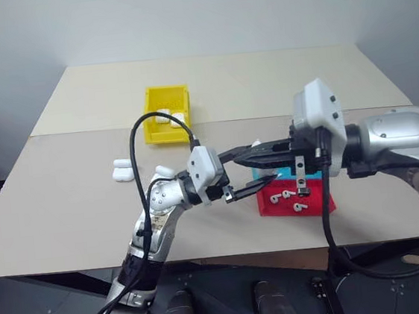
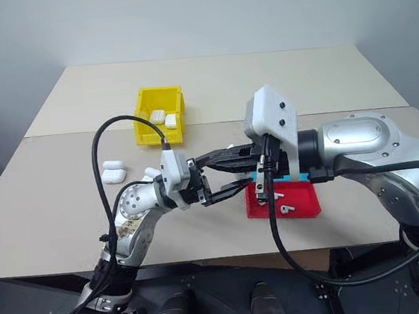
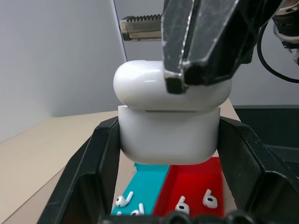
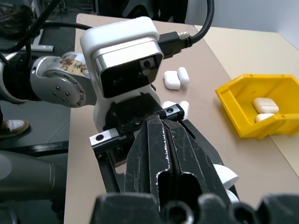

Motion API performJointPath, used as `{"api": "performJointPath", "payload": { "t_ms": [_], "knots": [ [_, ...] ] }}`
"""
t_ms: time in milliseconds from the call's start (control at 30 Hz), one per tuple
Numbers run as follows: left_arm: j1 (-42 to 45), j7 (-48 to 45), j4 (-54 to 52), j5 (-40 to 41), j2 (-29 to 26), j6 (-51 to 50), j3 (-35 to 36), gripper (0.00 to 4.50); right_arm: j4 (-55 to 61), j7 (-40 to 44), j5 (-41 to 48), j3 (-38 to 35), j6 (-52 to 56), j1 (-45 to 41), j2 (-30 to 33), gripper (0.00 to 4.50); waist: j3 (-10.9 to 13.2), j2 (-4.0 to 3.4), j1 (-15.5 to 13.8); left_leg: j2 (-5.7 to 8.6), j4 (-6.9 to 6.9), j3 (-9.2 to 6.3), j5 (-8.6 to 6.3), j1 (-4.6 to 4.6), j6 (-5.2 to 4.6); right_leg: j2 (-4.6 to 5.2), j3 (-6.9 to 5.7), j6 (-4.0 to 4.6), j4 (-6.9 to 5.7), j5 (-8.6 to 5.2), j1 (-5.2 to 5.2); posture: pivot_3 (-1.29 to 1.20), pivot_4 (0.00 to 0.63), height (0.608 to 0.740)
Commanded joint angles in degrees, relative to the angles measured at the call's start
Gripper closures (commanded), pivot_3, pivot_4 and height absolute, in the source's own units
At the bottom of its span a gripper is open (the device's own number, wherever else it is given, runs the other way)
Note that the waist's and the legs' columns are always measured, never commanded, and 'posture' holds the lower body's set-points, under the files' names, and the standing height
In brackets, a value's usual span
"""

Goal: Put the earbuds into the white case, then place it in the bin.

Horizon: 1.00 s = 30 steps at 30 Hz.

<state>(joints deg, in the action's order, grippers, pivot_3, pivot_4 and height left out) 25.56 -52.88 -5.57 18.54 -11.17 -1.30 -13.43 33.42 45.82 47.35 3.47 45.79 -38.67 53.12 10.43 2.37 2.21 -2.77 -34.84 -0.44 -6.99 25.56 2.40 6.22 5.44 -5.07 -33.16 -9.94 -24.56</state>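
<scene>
Risk: the right gripper (image 3: pixel 198 65) bears on the lid of the white case (image 3: pixel 169 126) with its fingers pressed together; a push off centre could twist the case out of the left gripper's (image 1: pixel 250 169) hold, or leave the lid only part shut.
Second risk: if the case slips, it looks likely to drop onto the red tray (image 1: pixel 316 204) and scatter the earbuds (image 1: pixel 288 196) lying there.
Left gripper: closed on the lower half of the white case, one black finger on each side, holding it upright above the red and blue trays (image 3: pixel 145 179).
Right gripper: fully closed, holding nothing; its tips rest on the lid's top.
Case: held in the air between the two arms, lid down or nearly so.
Bin: the yellow bin (image 1: pixel 166 115) stands well apart, farther back on the table (image 1: pixel 72 209), with two cases already inside.
Spare cases: several lie beside the left arm.
</scene>
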Motion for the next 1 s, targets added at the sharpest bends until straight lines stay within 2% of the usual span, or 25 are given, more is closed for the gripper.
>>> {"api": "performJointPath", "payload": {
  "t_ms": [33,133,267,400,433,467,533,567,633,733,900,1000],
  "knots": [
    [-0.47,0.12,-4.61,3.2,0.32,1.02,1.67,1.71,0.31,1.45,-2.81,-2.19,-1.42,1.43,1.7,4.47,0.0,0.0,-0.02,0.0,0.0,0.0,0.0,0.0,0.0,0.0,0.0,0.0,0.0,0.0,0.0,0.0,0.15,0.74],
    [-0.78,0.75,-4.93,2.99,0.06,0.76,1.82,1.71,0.08,2.11,-3.54,-3.38,-1.81,2.09,2.0,4.47,0.0,-0.01,-0.07,0.0,0.0,0.0,0.0,0.0,0.0,0.0,0.0,0.0,0.0,0.0,0.0,0.0,0.15,0.74],
    [-0.86,0.95,-4.73,3.23,0.08,1.12,2.26,1.71,-1.01,1.09,-0.13,-7.08,-0.87,0.93,-0.18,4.47,0.0,-0.01,0.0,0.0,-0.01,0.0,0.0,-0.01,0.0,0.0,0.0,0.0,0.0,0.0,0.02,0.0,0.15,0.74],
    [-0.46,2.82,-3.6,2.13,0.45,1.78,3.25,1.71,-2.72,-0.8,4.9,-13.76,-1.43,-0.47,-3.26,4.47,0.0,-0.01,-0.02,0.0,0.0,0.0,0.01,-0.02,-0.01,0.0,0.0,-0.04,-0.01,0.02,0.04,0.0,0.15,0.74],
    [0.39,5.29,-2.42,0.11,1.11,2.96,3.75,1.71,-3.24,-1.25,4.97,-14.99,-1.58,-0.35,-3.37,4.47,0.0,-0.01,-0.05,0.0,-0.01,0.0,0.01,-0.02,-0.02,0.0,0.0,-0.04,-0.01,0.02,0.06,0.0,0.15,0.74],
    [2.65,11.6,-0.01,-4.45,2.83,3.79,4.26,1.71,-3.9,-1.86,5.18,-16.26,-1.49,-0.02,-3.43,4.47,0.0,-0.01,-0.09,0.0,-0.02,0.0,0.01,-0.02,-0.02,0.0,0.0,-0.04,-0.01,0.03,0.07,0.0,0.15,0.74],
    [9.29,26.13,4.84,-12.97,5.75,-2.33,5.43,1.71,-4.32,-3.05,3.85,-17.49,-1.48,1.47,-3.03,4.47,0.02,0.03,-0.94,0.01,-0.09,-0.01,0.02,-0.04,-0.02,0.0,-0.01,-0.07,-0.01,0.04,0.14,0.0,0.15,0.74],
    [11.3,29.9,6.23,-15.15,6.44,-4.67,5.77,1.71,-4.24,-3.41,3.33,-17.58,-1.41,1.96,-2.87,4.47,0.03,0.05,-1.3,0.03,-0.2,-0.08,0.02,-0.03,-0.02,0.0,-0.03,-0.2,-0.01,0.11,0.18,0.0,0.15,0.74],
    [19.75,37.52,16.03,-17.04,6.3,-7.52,9.56,1.71,-4.69,-4.79,2.01,-17.76,-0.45,4.79,-2.6,4.47,0.02,0.05,-1.5,0.09,-0.34,-0.14,0.01,-0.01,-0.01,-0.01,-0.01,-0.31,0.01,0.18,0.24,0.0,0.15,0.74],
    [28.49,50.64,28.47,-18.53,7.34,-6.17,15.05,1.71,-4.62,-6.33,1.39,-17.84,-0.07,7.91,-3.01,4.47,0.02,0.05,-1.2,0.11,-0.39,-0.16,0.0,0.0,0.01,0.0,-0.01,-0.31,0.06,0.18,0.27,0.0,0.15,0.74],
    [38.7,59.42,47.98,-19.95,5.83,-1.79,18.62,1.71,-3.69,-7.35,0.52,-17.1,-0.51,10.33,-3.41,4.47,0.02,0.05,-1.14,0.1,0.07,-0.18,0.01,-0.04,0.0,-0.01,-0.08,-0.39,0.04,0.19,0.12,0.0,0.15,0.74],
    [43.36,59.56,58.27,-18.74,4.64,-0.02,20.22,1.71,-3.69,-7.66,0.02,-16.69,-0.52,10.74,-3.38,4.47,0.02,0.05,-1.4,0.1,0.12,-0.24,0.02,0.12,-0.02,-0.01,-0.15,-0.58,0.04,0.16,-0.02,0.0,0.15,0.74]
  ]
}}
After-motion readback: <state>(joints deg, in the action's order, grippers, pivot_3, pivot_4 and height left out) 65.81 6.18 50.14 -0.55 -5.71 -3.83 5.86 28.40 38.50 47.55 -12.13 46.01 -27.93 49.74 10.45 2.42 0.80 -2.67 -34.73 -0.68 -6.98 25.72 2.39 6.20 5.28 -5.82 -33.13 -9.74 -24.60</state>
